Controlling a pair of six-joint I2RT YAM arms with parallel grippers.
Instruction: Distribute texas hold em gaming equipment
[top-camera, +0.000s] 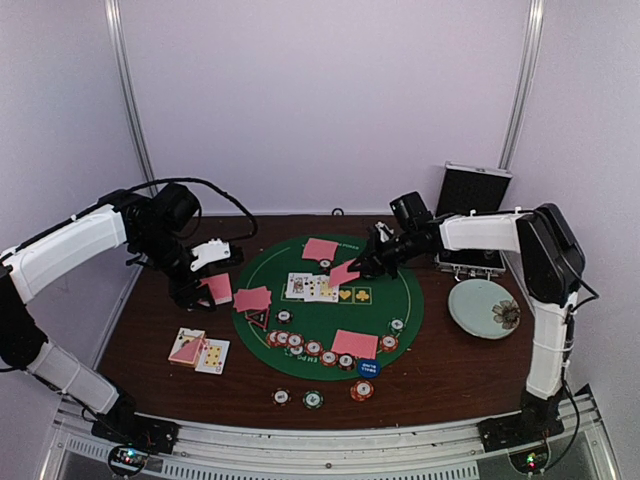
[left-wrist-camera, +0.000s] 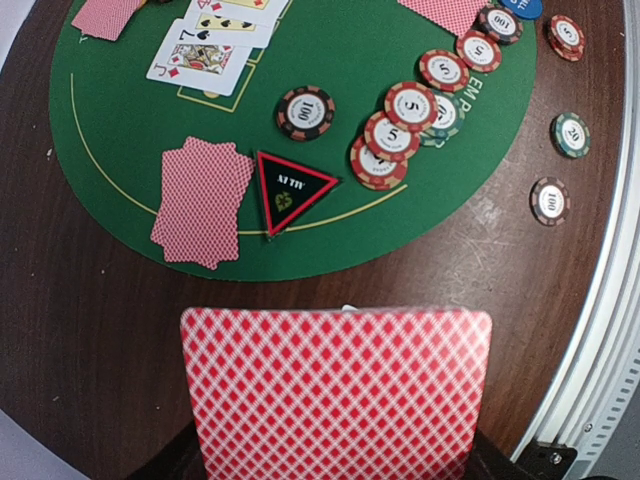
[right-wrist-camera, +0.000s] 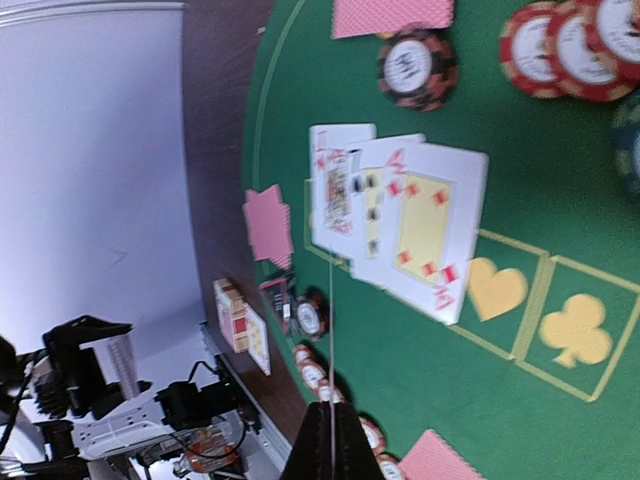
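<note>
From its own wrist camera the left claw (top-camera: 200, 290) is hidden behind the red-backed deck (left-wrist-camera: 337, 390) it clenches, and the frame cuts off that deck's lower edge. Overhead, the deck hangs over the bare tabletop (top-camera: 150, 330) off the green mat's (top-camera: 395, 290) 9 o'clock rim. The right claw (top-camera: 368, 262) is closed on a single card (top-camera: 345, 272), which its own camera sees edge-on as a thin line, at the 2 o'clock side of the face-up cards (top-camera: 312, 288) near the mat's centre. Chip values are too small to read overhead. A chip row (top-camera: 300, 345) curves along the mat's 6 to 7 o'clock, near a triangular marker (top-camera: 257, 319) and a card pile (top-camera: 253, 298). The blue dealer disc (top-camera: 367, 368) sits at 5 o'clock, with loose chips (top-camera: 313, 399) on the wood beyond. The case (top-camera: 470, 215) stands at 2 o'clock, partly masked by the right arm. The plate (top-camera: 483, 308) lies at 3 o'clock.
</note>
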